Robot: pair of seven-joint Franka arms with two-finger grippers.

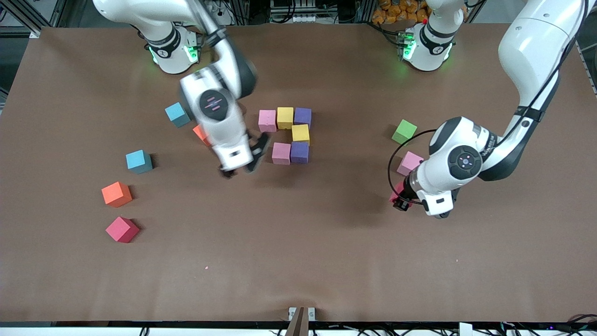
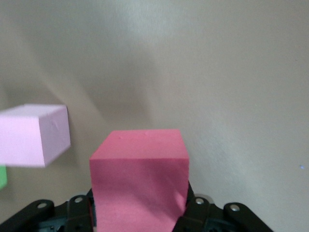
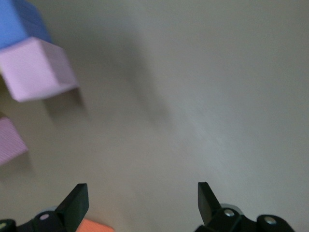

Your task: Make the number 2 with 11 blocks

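We see the left arm reaching from its base down to the table, its wrist bent low. The left gripper (image 1: 402,201) has its fingers clamped narrow on a red block (image 2: 140,181), which fills the space between them in the left wrist view. A pink block (image 1: 410,163) sits just beside the gripper, farther from the front camera, and a green block (image 1: 404,131) lies farther still.

We see the right arm extended over the table's middle, forearm blurred. The right gripper (image 1: 242,163) hangs over bare table beside the cluster, fingers (image 3: 77,205) spread wide and holding nothing.

The cluster holds 6 blocks: a row of pink (image 1: 267,120), yellow (image 1: 285,117) and purple (image 1: 302,116); a 2nd yellow block (image 1: 301,133) under the purple one; then pink (image 1: 281,153) and purple (image 1: 299,152) side by side, nearest the camera.

An orange block (image 1: 201,134) is partly hidden by the right arm. Toward the right arm's end lie 2 light-blue cubes (image 1: 177,114) (image 1: 138,161), another orange block (image 1: 116,194) and another red block (image 1: 122,229).
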